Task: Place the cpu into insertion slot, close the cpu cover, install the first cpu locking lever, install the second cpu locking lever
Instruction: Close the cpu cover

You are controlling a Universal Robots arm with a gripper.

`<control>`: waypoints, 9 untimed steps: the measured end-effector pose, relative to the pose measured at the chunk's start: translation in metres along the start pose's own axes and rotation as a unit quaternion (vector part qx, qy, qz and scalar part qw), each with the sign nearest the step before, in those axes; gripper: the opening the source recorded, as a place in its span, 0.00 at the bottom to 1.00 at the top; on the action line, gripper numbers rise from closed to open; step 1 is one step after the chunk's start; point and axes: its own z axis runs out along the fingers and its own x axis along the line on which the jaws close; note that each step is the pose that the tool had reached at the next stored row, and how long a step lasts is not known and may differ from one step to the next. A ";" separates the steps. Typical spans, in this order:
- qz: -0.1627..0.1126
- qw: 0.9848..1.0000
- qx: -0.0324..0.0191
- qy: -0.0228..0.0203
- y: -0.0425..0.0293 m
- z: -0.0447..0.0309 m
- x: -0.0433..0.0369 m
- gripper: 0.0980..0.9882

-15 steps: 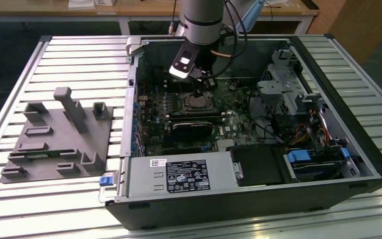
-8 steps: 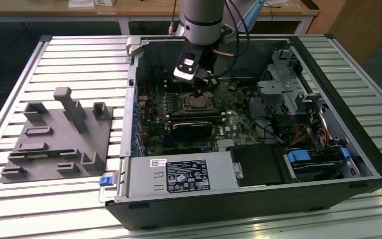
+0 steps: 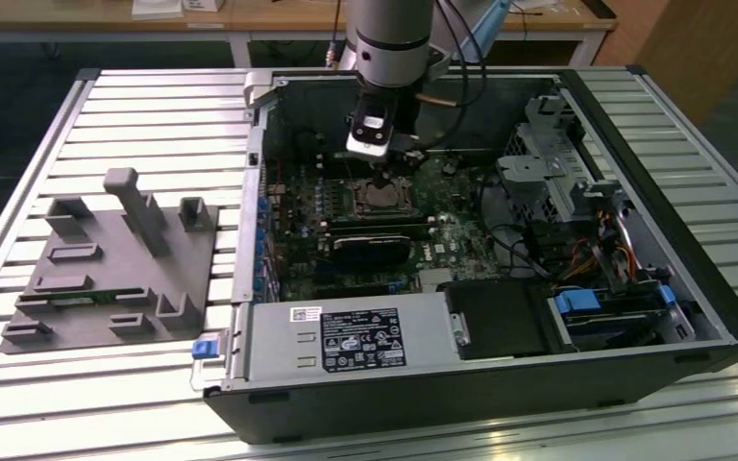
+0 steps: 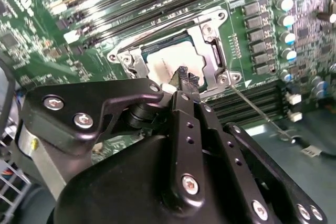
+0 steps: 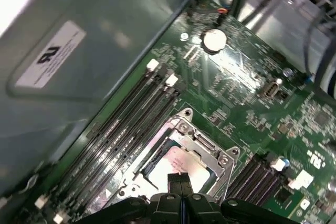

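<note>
In the exterior view, the computer case (image 3: 472, 408) sits on the counter (image 3: 151, 106), with a fixture block (image 3: 100, 279) at its nine o'clock. Inside, the cpu (image 5: 184, 163) lies in the insertion slot (image 5: 152, 157). My claw (image 3: 392, 171) hangs just above it.

The end effector (image 4: 184, 78) hides part of the cpu (image 4: 164, 59)

Nothing we can actually read here: a black label (image 3: 360, 339) on the metal box (image 3: 266, 348) at lower centre of the exterior view, a white sticker (image 5: 50, 56) on the case wall (image 5: 115, 19), and faint print on the cpu (image 4: 170, 64).
</note>
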 end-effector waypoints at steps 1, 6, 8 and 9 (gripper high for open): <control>-0.010 1.000 0.000 0.000 0.0000 0.0000 0.0000 0.01; -0.055 0.998 0.000 0.002 0.0000 0.0001 0.0000 0.01; -0.073 0.997 0.000 0.002 0.0000 0.0002 0.0000 0.01; -0.082 0.997 0.000 0.003 0.0000 0.0002 0.0000 0.01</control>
